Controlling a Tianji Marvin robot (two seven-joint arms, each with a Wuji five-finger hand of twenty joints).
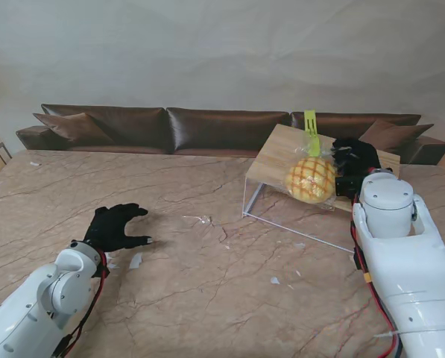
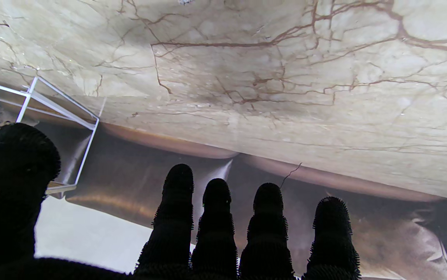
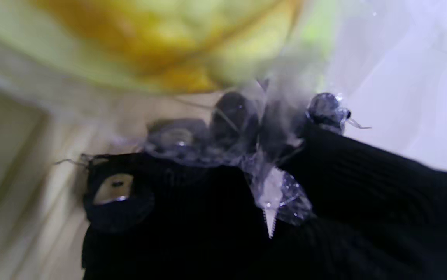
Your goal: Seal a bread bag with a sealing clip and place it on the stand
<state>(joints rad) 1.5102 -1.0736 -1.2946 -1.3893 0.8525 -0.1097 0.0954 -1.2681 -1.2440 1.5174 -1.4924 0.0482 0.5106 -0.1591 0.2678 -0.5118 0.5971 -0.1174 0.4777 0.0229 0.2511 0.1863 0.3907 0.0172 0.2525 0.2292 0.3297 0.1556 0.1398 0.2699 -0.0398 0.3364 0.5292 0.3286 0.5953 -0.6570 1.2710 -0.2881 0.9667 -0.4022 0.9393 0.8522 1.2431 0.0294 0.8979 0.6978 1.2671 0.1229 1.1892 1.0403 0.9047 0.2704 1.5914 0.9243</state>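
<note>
Your right hand (image 1: 354, 162) is up over the wooden stand (image 1: 278, 153), its black fingers (image 3: 231, 112) curled into the clear plastic of the bread bag (image 1: 312, 177). The bag hangs just above the stand's top with the golden criss-crossed bun inside, just beside your right hand on its left. The yellow-green sealing clip (image 1: 311, 124) sticks up from the bag's neck, on the side farther from me. In the right wrist view the crumpled plastic is bunched between the fingers, blurred at close range. Your left hand (image 1: 115, 227) rests low over the marble table (image 1: 207, 261), well apart from the stand, fingers (image 2: 215, 217) spread and holding nothing.
</note>
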